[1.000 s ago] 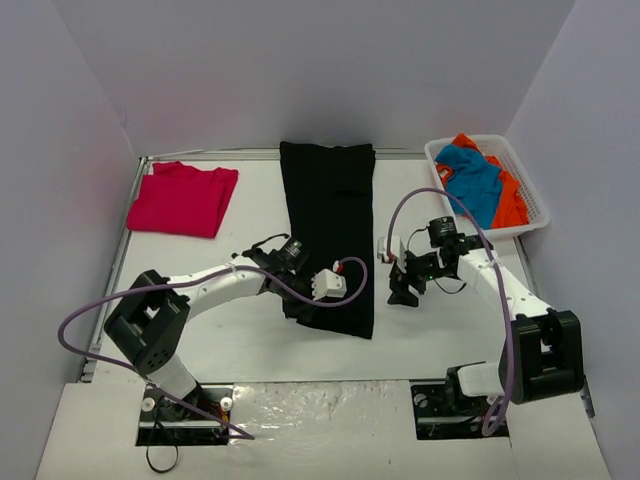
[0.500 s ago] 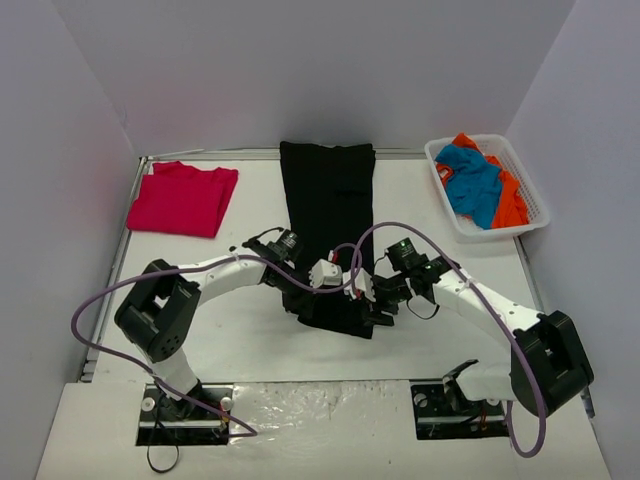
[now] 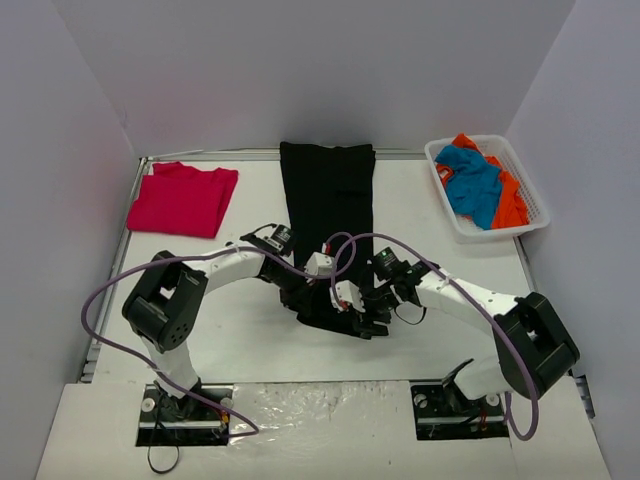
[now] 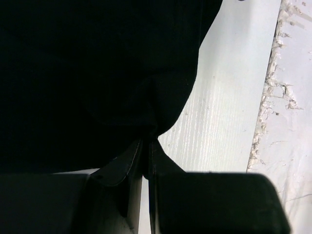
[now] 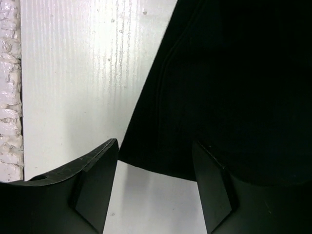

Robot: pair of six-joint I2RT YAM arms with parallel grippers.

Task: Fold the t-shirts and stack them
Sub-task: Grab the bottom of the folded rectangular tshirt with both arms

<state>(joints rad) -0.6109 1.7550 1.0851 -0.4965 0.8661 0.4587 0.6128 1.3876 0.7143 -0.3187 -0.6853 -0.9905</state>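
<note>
The black t-shirt (image 3: 328,200) lies in a long folded strip down the middle of the table. My left gripper (image 3: 308,303) is at its near left corner, shut on a pinch of the black cloth (image 4: 87,73); the left wrist view shows the fingertips (image 4: 146,142) pressed together on it. My right gripper (image 3: 372,320) is at the near right corner, open. In the right wrist view the shirt's near edge (image 5: 234,73) lies on the table between the tips of that gripper (image 5: 155,146), untouched. The red t-shirt (image 3: 183,198) lies folded at the far left.
A white basket (image 3: 534,196) at the far right holds a blue t-shirt (image 3: 472,180) and an orange one (image 3: 510,200). The two arms' cables loop over the near part of the black shirt. A rough white strip (image 5: 9,87) borders the table's near edge.
My right arm has swung left from beside the shirt to its near right corner, jaws open. The left gripper has drawn slightly left and farther back, still holding the cloth.
</note>
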